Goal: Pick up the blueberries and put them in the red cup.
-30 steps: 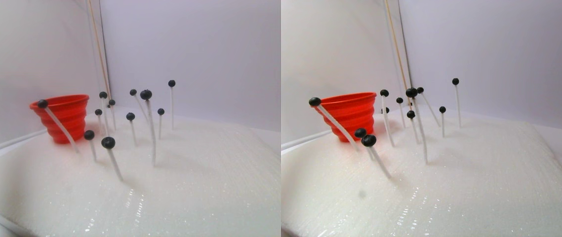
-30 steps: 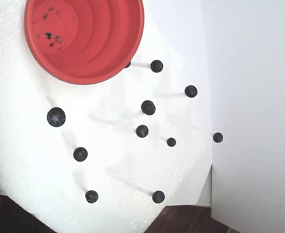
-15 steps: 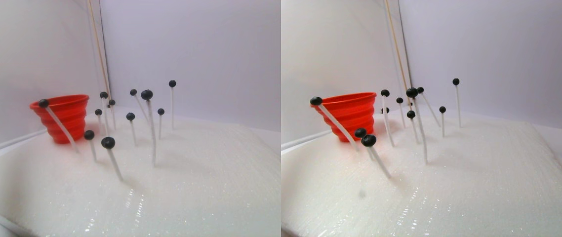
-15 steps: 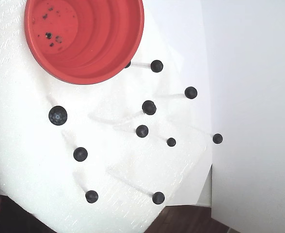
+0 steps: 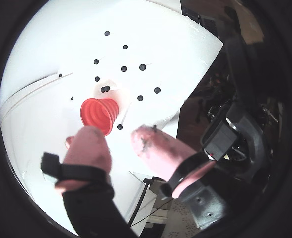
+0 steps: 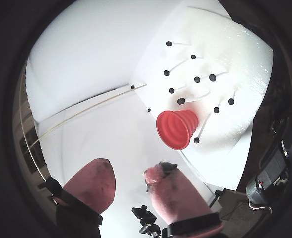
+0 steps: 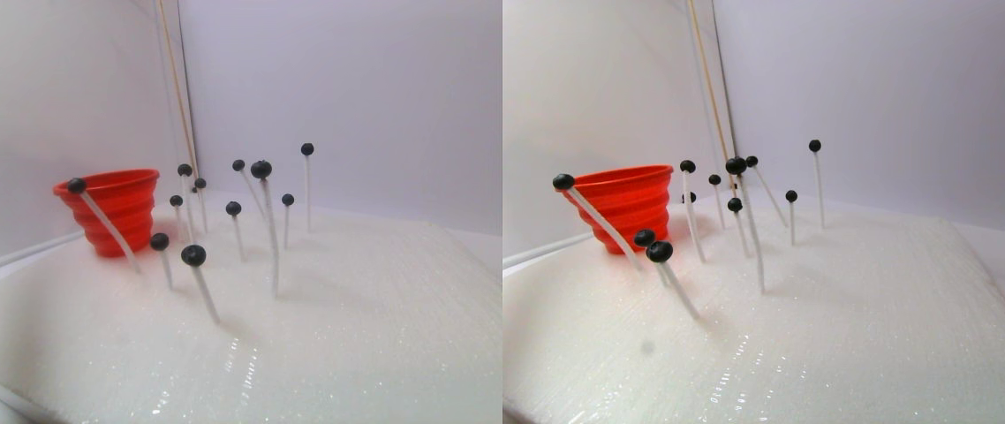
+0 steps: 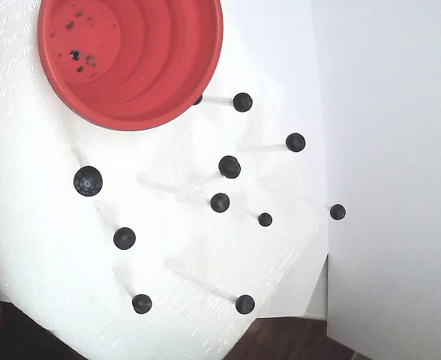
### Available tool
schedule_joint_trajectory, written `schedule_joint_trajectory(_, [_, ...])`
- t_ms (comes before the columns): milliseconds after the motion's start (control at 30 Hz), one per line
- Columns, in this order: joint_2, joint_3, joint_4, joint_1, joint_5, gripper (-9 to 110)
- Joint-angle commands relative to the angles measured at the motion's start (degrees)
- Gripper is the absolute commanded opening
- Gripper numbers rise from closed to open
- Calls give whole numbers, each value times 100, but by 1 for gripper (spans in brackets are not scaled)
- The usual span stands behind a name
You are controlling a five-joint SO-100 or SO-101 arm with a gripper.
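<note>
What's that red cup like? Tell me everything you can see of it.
The red cup is orange-red and looks like plastic, its wall stepped in rings and wider at the rim than the base. It stands upright and open on the white foam sheet, at the edge of the cluster of blueberries on thin white sticks. In the fixed view its base shows only dark specks, no berries.

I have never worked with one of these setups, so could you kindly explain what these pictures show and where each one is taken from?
It is a small robot arm. Both wrist views ride on it and look down past its gripper, whose two pink-padded fingers stand apart, holding nothing. The stereo pair view looks from the side, low over the surface; the fixed view looks straight down. On a white foam sheet stands the red cup, empty except for dark specks on its base. Beside it the blueberries sit atop thin white sticks pushed into the foam.
</note>
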Motion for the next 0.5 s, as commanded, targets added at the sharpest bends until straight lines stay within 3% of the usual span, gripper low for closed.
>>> schedule_joint_trajectory(0, [18,-26,18,35,0,12])
schedule_joint_trajectory(467, [18,-18,9,9,0,12])
